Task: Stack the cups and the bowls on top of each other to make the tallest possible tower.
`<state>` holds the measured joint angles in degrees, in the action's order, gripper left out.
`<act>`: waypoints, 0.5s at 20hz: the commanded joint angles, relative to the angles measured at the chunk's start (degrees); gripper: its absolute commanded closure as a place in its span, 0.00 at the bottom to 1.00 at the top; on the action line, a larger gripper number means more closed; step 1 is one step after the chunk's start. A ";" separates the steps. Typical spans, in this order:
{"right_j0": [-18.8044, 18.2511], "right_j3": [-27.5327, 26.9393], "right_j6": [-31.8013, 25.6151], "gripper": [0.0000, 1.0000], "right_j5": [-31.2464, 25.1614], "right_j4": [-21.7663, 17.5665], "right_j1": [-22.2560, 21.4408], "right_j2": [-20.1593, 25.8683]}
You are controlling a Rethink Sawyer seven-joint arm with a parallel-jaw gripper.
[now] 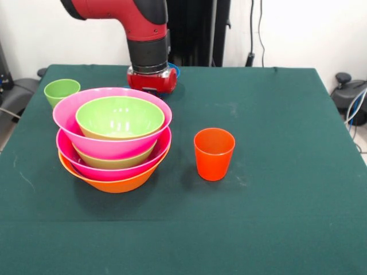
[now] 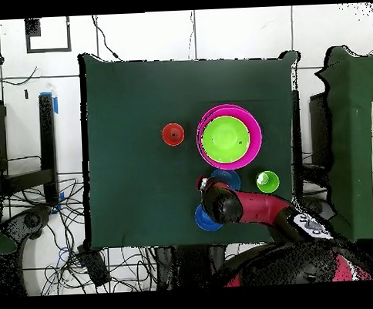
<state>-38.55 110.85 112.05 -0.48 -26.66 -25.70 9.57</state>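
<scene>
The tower [image 1: 113, 143] stands left of centre: an orange bowl lowest, then pink, green, pink, and a green bowl [image 1: 119, 116] on top. It also shows in the overhead view [image 2: 229, 136]. The orange-red cup [image 1: 214, 153] stands upright alone to its right, also seen from overhead [image 2: 172, 134]. The light green cup [image 1: 62, 90] stands upright at the far left [image 2: 267, 181]. My gripper [image 1: 152, 85] hangs low just behind the tower, its tips hidden by the top pink bowl; overhead, the gripper [image 2: 211, 192] is over a blue bowl [image 2: 228, 177].
A second blue bowl [image 2: 205, 219] lies near the table edge by the robot's base, partly under the arm. A blue rim [image 1: 175, 70] peeks out behind the wrist. No purple bowl is in view. The green table cloth [image 1: 275, 172] spreads to the right.
</scene>
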 commanded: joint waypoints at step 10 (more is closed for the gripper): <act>-0.62 6.61 1.99 1.00 -10.47 3.74 -19.25 10.92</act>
<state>-38.84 113.23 112.05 -2.40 -26.05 -35.56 11.22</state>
